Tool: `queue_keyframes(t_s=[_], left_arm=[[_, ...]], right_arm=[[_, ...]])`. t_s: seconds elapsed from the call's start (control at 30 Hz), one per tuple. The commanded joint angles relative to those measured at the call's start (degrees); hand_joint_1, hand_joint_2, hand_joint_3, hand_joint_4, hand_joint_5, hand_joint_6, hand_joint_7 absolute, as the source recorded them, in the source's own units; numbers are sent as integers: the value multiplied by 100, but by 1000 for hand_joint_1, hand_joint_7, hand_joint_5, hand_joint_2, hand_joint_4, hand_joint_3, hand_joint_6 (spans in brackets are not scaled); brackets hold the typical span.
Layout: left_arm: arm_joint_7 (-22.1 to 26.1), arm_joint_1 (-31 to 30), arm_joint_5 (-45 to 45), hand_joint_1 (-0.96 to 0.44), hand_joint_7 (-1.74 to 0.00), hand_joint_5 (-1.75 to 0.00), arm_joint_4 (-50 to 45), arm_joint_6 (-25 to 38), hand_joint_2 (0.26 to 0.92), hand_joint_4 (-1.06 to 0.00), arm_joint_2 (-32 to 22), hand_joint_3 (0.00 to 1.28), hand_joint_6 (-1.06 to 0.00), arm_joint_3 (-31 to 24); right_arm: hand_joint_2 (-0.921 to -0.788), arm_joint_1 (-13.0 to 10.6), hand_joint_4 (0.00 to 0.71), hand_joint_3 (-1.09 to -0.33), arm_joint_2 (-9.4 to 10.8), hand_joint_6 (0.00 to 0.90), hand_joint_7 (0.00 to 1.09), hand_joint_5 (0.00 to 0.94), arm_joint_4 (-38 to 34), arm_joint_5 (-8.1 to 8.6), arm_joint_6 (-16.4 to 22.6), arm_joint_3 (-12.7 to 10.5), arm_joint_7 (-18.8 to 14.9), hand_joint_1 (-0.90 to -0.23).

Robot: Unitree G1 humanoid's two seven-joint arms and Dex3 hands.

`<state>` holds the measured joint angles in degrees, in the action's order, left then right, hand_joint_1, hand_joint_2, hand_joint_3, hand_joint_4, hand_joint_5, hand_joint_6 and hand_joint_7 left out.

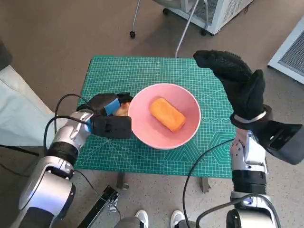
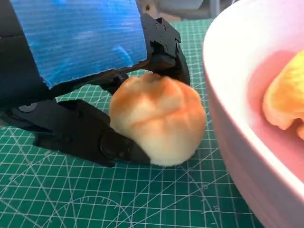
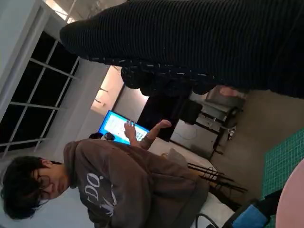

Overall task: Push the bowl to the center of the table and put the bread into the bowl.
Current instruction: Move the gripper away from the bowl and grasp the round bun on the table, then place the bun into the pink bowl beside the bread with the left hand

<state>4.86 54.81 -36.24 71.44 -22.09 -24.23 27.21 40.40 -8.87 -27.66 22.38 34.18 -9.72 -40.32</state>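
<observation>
A pink bowl (image 1: 142, 116) stands near the middle of the green cutting mat (image 1: 123, 71), with an orange oblong bread (image 1: 167, 114) lying inside it. Just outside the bowl's left wall sits a round pale bun (image 1: 122, 109). My left hand (image 1: 107, 105) grips the bun. In the left wrist view the bun (image 2: 159, 124) rests on the mat between the black fingers (image 2: 85, 133), a little short of the bowl (image 2: 228, 123). My right hand (image 1: 235, 78) is raised over the table's right side, fingers spread and holding nothing.
A person in a brown hoodie (image 3: 118, 185) sits in front of a lit screen (image 3: 116, 126). Shoes (image 1: 159, 218) show at the table's near edge. A white cabinet (image 1: 213, 12) and thin metal legs (image 1: 183, 33) stand beyond the far edge, and a pale cloth (image 1: 14, 109) lies left.
</observation>
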Motion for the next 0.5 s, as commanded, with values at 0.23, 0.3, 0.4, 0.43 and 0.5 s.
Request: queue_keyframes(t_s=[0.23, 0.3, 0.4, 0.43, 0.5], left_arm=[[8, 22, -126, 0, -1289, -1236, 106, 211, 921, -569, -581, 152, -561, 41], [20, 51, -130, 0, -1282, -1254, 86, 277, 921, -560, -657, 157, -561, 27], [1, 147, -106, 0, -1270, -1271, -3, 433, 921, -550, -897, 158, -566, -64], [-12, 200, -88, 0, -1261, -1281, -38, 500, 921, -545, -992, 159, -569, -107], [-33, 295, -52, 0, -1241, -1301, -119, 606, 921, -541, -1135, 158, -574, -190]], right_arm=[[-921, -18, 15, -731, 25, -1, 629, 375, -146, -76, 75, 63, 25, -648], [-921, -8, 14, -732, 23, -1, 629, 377, -164, -71, 86, 67, 22, -647], [-921, 18, 12, -733, 21, -1, 629, 380, -199, -68, 105, 70, 23, -647], [-921, 25, 11, -733, 22, -1, 629, 381, -210, -68, 112, 71, 22, -647], [-921, 41, 10, -734, 23, -1, 629, 383, -235, -64, 121, 75, 23, -646]])
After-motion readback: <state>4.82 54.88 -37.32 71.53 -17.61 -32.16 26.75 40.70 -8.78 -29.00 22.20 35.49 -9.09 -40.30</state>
